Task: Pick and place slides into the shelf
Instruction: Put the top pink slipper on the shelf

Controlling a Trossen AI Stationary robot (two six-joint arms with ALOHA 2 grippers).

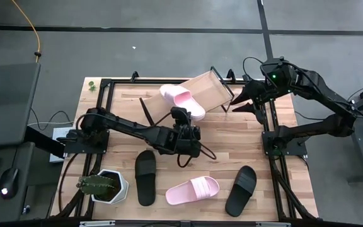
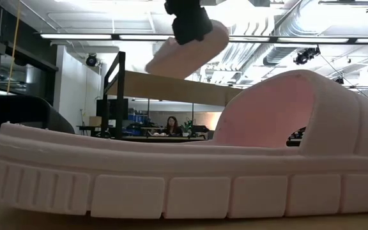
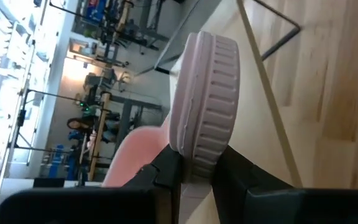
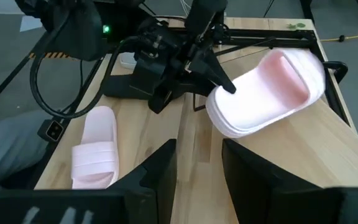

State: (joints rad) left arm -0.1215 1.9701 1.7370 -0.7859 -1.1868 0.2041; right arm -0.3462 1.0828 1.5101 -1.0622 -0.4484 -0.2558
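Left arm stretched across the middle, left gripper jaws clamped on a pale pink slide's heel, right arm folded back, right gripper jaws parted, holding nothing

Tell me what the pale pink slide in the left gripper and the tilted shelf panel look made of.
Pale pink slide: likely soft moulded foam or rubber, matte, with a ribbed sole edge, clamped by the left gripper. Shelf panel: light wood, smooth, faint grain, thin black metal ends.
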